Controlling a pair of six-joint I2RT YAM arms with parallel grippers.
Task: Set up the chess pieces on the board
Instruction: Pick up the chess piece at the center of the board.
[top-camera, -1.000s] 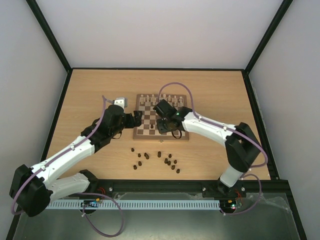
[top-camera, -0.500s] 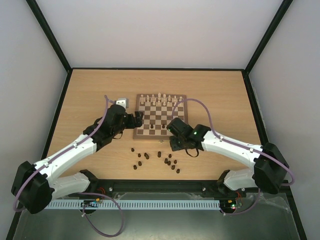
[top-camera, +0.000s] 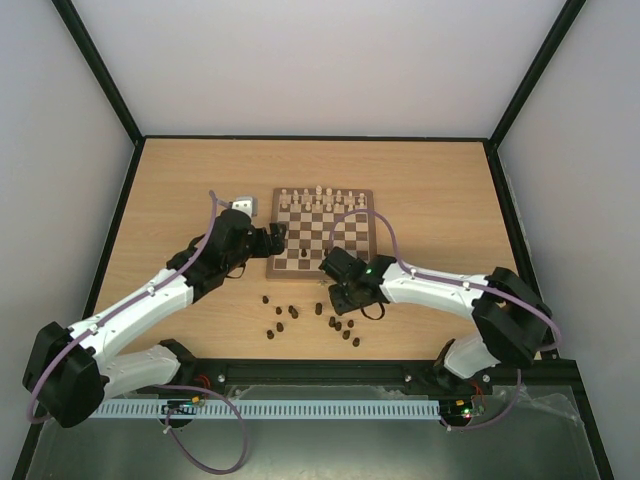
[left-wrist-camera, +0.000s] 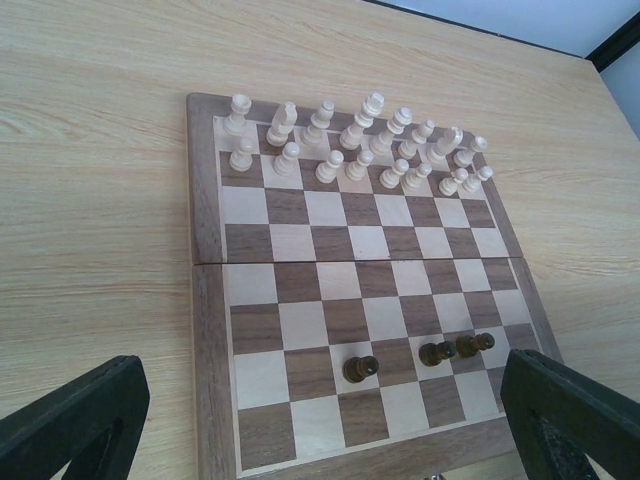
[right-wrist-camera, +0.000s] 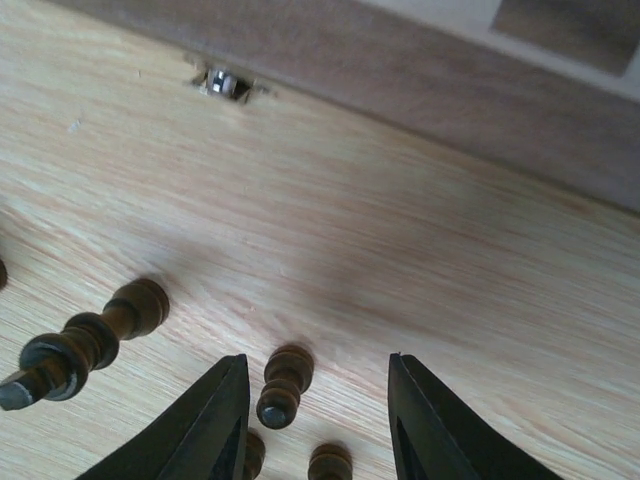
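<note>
The board (top-camera: 322, 232) lies mid-table. Its far two rows hold the cream pieces (left-wrist-camera: 356, 142). Three dark pieces (left-wrist-camera: 361, 369) stand near its front edge. Several dark pieces (top-camera: 336, 324) stand loose on the table in front of the board. My right gripper (top-camera: 337, 302) is open and empty, low over those loose pieces. In the right wrist view a dark pawn (right-wrist-camera: 282, 385) stands between its fingers (right-wrist-camera: 215, 425), close to the left one. My left gripper (top-camera: 277, 236) is open and empty at the board's left edge.
A taller dark piece (right-wrist-camera: 85, 342) stands left of the right gripper, with more dark pieces at the bottom of that view. The board's front border with a metal clasp (right-wrist-camera: 222, 82) lies just beyond. Black frame rails edge the table.
My right arm has drawn back from over the board towards the near side. It now hangs over the loose dark pieces in front of the board. The left arm has barely moved.
</note>
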